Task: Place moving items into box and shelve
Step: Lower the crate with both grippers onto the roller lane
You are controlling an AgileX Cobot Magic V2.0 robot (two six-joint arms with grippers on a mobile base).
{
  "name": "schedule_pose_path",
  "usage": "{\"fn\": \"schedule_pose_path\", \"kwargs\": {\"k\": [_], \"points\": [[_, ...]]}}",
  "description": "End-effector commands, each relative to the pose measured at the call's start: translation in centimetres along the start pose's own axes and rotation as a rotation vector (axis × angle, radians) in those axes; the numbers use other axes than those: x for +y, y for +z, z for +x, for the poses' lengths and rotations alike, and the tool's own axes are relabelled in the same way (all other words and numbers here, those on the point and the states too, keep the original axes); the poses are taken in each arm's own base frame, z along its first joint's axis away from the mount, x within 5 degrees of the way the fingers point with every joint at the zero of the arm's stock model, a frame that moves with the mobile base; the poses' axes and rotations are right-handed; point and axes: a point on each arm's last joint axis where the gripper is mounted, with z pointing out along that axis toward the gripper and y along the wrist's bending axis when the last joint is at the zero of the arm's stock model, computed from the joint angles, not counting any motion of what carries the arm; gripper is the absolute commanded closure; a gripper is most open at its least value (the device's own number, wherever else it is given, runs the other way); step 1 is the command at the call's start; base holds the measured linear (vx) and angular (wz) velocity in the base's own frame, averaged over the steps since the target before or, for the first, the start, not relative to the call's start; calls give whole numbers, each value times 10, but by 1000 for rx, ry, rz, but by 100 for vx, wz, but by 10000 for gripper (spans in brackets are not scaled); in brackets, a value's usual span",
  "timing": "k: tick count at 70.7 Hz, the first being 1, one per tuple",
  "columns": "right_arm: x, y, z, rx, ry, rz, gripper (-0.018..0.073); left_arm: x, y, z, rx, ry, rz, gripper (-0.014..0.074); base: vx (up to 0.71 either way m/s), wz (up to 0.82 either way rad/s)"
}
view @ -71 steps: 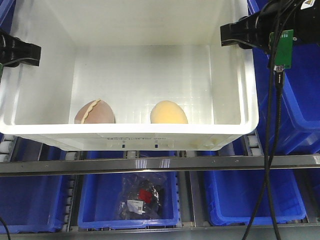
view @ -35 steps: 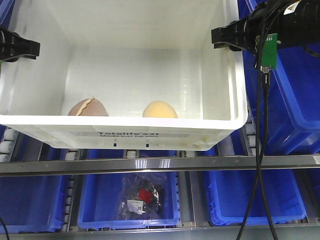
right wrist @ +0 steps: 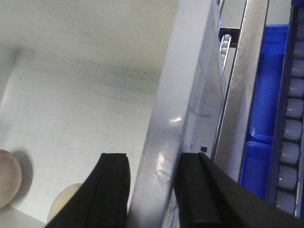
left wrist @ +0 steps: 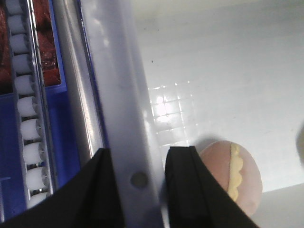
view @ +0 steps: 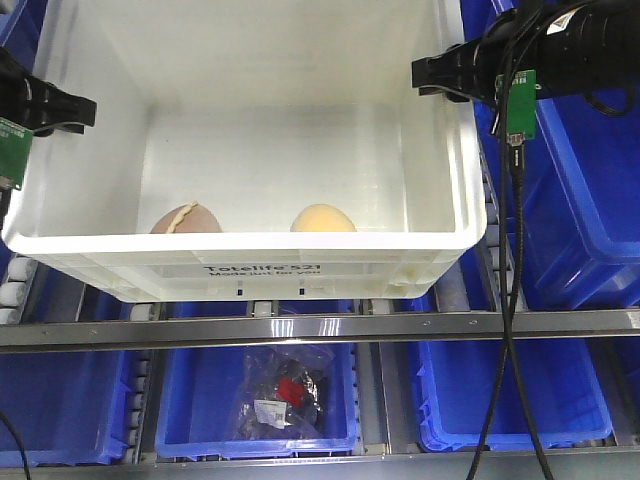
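Inside the white box (view: 250, 150) most of the floor lies open, with only the pink toy (view: 185, 219) and yellow toy (view: 322, 218) against its near wall, while blue bins (view: 575, 200) crowd the right side.

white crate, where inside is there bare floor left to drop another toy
Inside the white crate, the floor behind the pink plush and yellow plush, up to the back wall, is bare, as is the right part beside the yellow plush. The near wall is crowded with both toys. The left tool and right tool clamp the side rims.
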Motion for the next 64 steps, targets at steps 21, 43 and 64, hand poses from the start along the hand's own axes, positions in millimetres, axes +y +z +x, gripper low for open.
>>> {"fn": "schedule_pose_path", "kwargs": {"k": [21,43,64], "points": [[2,-10,-28,-199,-41,14,568,1,-9,-26,-209,48,-45,613,0,0],[-1,0,-27,-199,-39,23,566,6,6,-24,-173,32,-72,612,0,0],[-1,1,-25,-181,-38,18,434,6,5,-28,-212,14,-72,538,0,0]]}}
